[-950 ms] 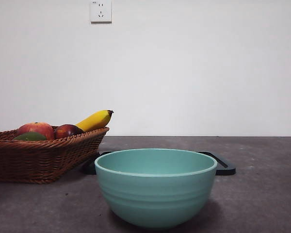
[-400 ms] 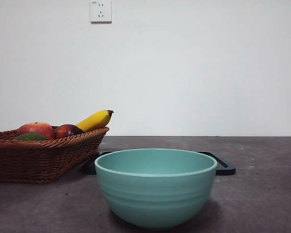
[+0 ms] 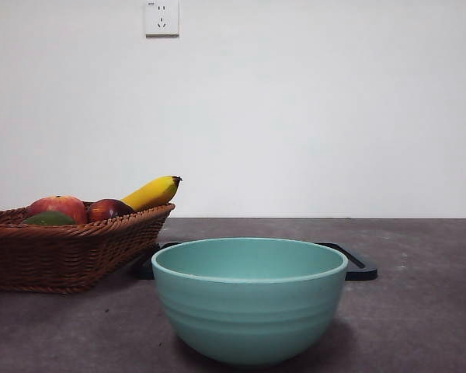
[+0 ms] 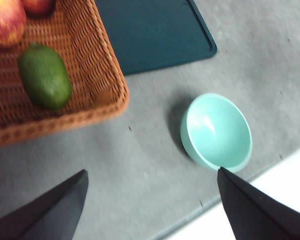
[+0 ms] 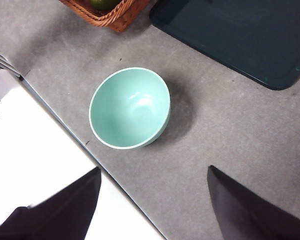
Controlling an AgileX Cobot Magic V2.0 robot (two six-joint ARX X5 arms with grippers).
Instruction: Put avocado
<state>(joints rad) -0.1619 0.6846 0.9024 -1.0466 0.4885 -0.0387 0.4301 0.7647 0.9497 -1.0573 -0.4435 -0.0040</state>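
Hovering above the grey desk (image 3: pixel 419 311), my left tool (image 4: pixel 152 200) has its jaws spread wide and holds nothing. My right tool (image 5: pixel 152 200) is also spread and empty, high over the desk near the teal bowl (image 3: pixel 249 299). The avocado (image 4: pixel 44 76) lies inside the wicker basket (image 3: pixel 70 252), close to the basket's front wall, beside a red apple (image 3: pixel 58 207). A second, darker apple (image 3: pixel 109 209) and a yellow banana (image 3: pixel 151 192) lie in the same basket. Behind the bowl a dark tray (image 4: pixel 150 32) lies flat on the desk, just beside the basket
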